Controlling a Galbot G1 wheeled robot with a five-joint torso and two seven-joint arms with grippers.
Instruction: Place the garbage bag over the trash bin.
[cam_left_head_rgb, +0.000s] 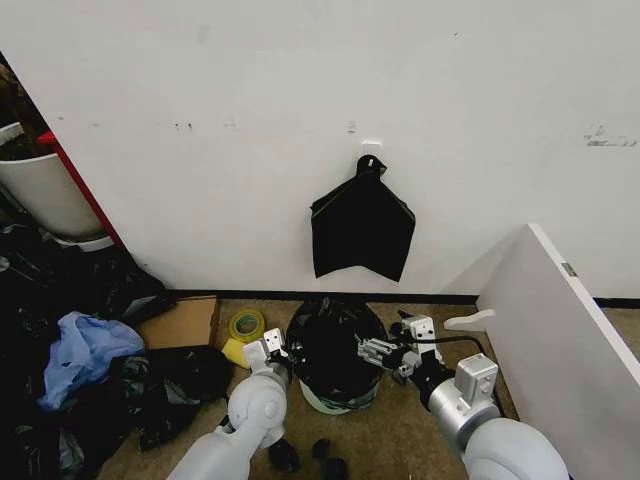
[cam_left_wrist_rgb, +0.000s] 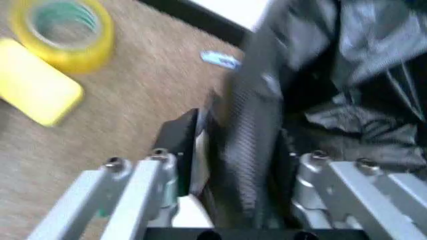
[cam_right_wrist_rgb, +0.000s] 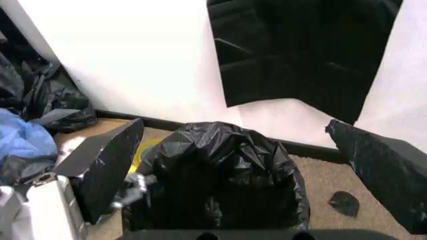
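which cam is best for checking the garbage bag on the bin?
Right wrist view: the garbage bag sits centred, its wrinkled mouth gathered over the bin's top. Head view shows it smaller, between both grippers, with the trash bin white below. Left wrist view catches blurred folds at the side.

A flat black bag (cam_left_head_rgb: 361, 231) hangs on the wall above the trash bin

Wall (cam_left_head_rgb: 300, 120) close behind trash bin (cam_left_head_rgb: 340, 402); white board (cam_left_head_rgb: 560, 340) crowds right.
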